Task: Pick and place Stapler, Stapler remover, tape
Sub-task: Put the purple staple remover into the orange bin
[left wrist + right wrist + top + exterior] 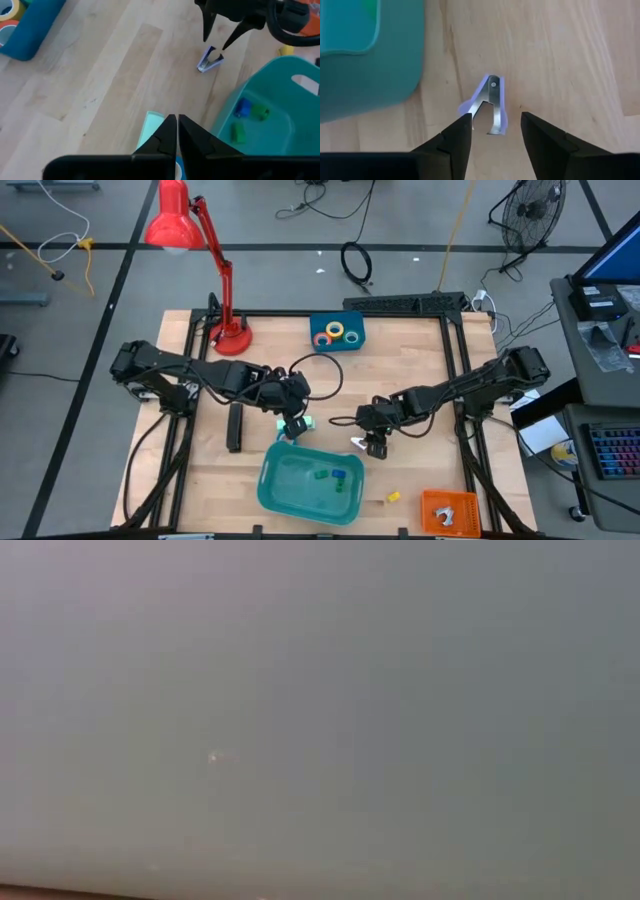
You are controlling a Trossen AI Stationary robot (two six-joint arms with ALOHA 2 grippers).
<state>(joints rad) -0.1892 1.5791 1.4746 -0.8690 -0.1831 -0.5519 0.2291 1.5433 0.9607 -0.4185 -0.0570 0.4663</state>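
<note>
The stapler (235,427) lies flat on the counter (420,370) at the left, just beside the left pincer (291,423), whose fingers are together over a mint-green block (151,131) near the teal bin (300,498). Right of the bin, the right pincer (495,131) stands apart astride the staple remover (490,104), not clamped on it. The tape rolls (338,332) sit in a blue tray (357,339) at the counter's far edge.

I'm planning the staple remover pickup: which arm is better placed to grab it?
The right one. The right gripper hangs open directly over the staple remover, a finger on each side. The left gripper is shut, farther off, above a mint-green block.
</note>
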